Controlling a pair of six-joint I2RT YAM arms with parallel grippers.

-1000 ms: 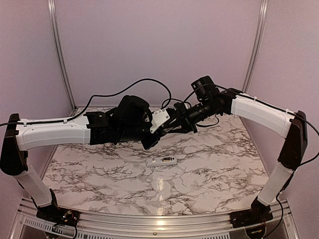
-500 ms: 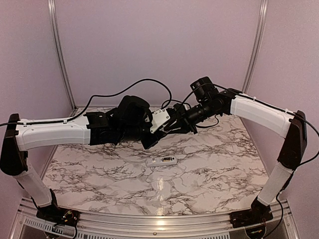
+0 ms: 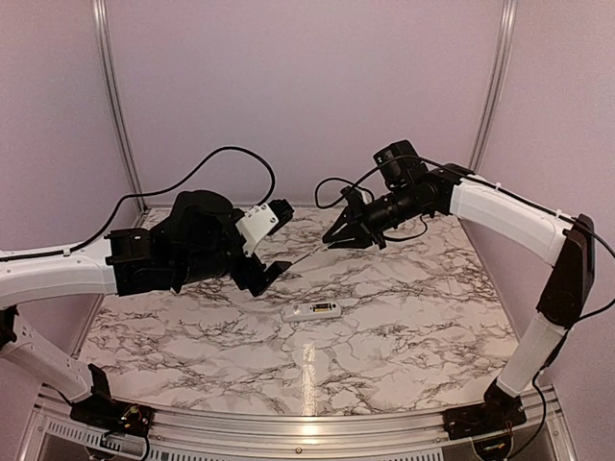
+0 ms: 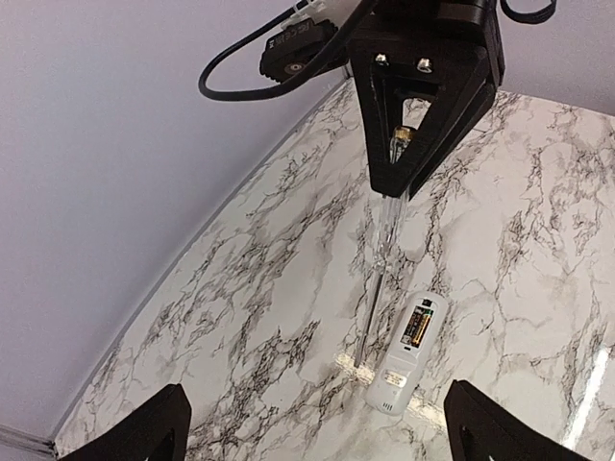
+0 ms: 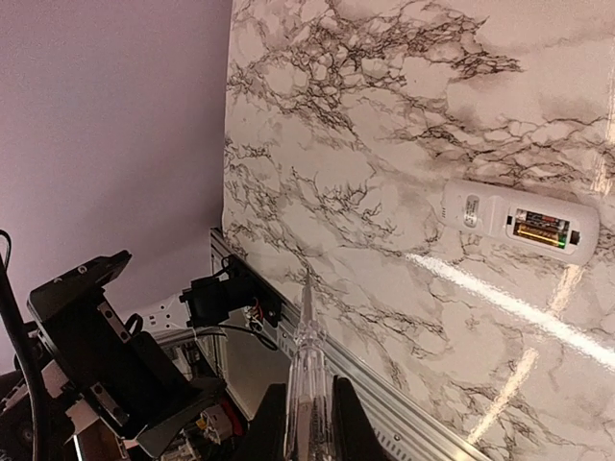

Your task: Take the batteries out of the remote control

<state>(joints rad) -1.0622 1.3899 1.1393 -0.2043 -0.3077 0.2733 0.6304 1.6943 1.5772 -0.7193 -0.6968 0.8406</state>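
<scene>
Marble table (image 3: 432, 317) bears white remote control (image 3: 313, 310), batteries (image 5: 541, 229) exposed.

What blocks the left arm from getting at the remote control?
Probably nothing, so yes. The left gripper hangs open and empty near the remote control, which lies uncovered; the tool in the right gripper ends short of it.

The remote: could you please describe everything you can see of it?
The remote is a slim white plastic bar lying flat near the middle of the marble table. Its battery bay faces up, uncovered, and brownish-gold batteries show inside, though I cannot count them. Only the table touches it.
</scene>
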